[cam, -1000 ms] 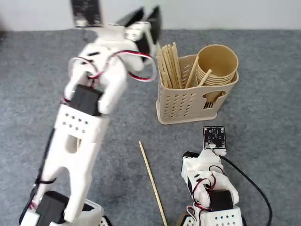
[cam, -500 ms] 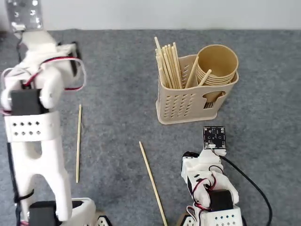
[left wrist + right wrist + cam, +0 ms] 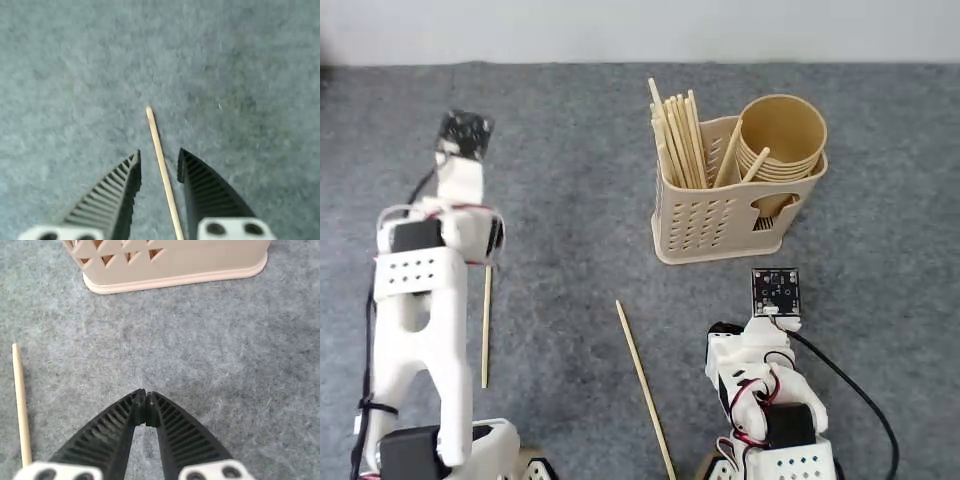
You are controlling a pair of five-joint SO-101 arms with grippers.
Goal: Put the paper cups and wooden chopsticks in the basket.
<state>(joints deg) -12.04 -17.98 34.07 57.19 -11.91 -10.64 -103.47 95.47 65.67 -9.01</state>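
Observation:
A loose wooden chopstick (image 3: 486, 330) lies on the grey mat at the left, its far end under my left arm (image 3: 430, 265). In the left wrist view my left gripper (image 3: 159, 161) is open well above the mat, one finger on each side of that chopstick (image 3: 157, 140). A second chopstick (image 3: 643, 390) lies near the middle front. The beige basket (image 3: 710, 235) holds several chopsticks (image 3: 678, 140) and a stack of paper cups (image 3: 783, 140). My right gripper (image 3: 145, 402) is shut on nothing, low over the mat in front of the basket (image 3: 170, 277), with the middle chopstick (image 3: 21, 405) beside it.
The right arm (image 3: 765, 400) sits folded at the front edge, its wrist camera (image 3: 775, 290) close to the basket's front wall. Bare grey mat stretches between the two arms and behind the left arm.
My left arm swung from beside the basket over to the far left, then came down over the left chopstick. The right arm stayed still.

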